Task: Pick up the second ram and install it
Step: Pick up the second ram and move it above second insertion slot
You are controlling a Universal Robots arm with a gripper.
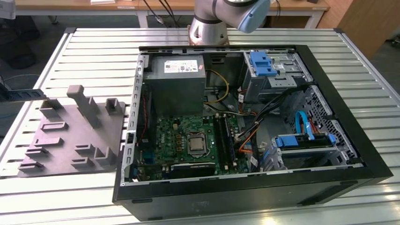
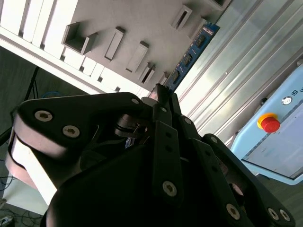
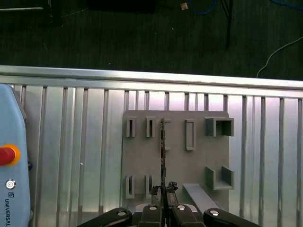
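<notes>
Brand lettering on pale blue pendant [image 3: 10, 123], power supply label [image 1: 182, 68] unreadable

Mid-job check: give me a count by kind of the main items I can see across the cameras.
Open black metal computer case: 1
Grey slotted plastic holder plate: 1
Thin long blue-green memory stick, gripped in the claw: 1
Light blue pendant with red button: 1
Total: 4

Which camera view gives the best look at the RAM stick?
The second wrist view: the RAM stick turns its blue flat face with dark chips toward the camera, reaching out from the gripper. In the first wrist view the RAM stick is edge-on, a thin dark line.
</notes>
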